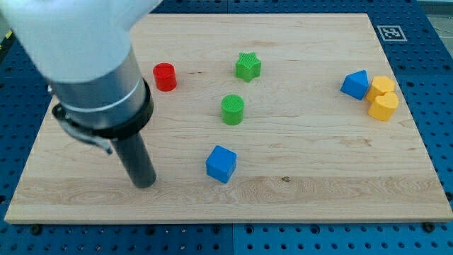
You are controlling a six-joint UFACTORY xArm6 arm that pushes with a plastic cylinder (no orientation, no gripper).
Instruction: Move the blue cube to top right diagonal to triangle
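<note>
The blue cube (221,163) lies on the wooden board (297,191) at the lower middle. The blue triangle-shaped block (355,84) sits at the view's right, touching two yellow blocks. My tip (144,183) is the lower end of the dark rod, down on the board at the view's left. It is level with the cube and well to its left, with a gap of bare wood between them.
A red cylinder (165,76) is at upper left. A green star (248,66) is at the top middle and a green cylinder (232,110) lies just above the cube. Two yellow blocks (383,107) (382,86) lie right of the blue triangle. The arm's large body covers the upper left corner.
</note>
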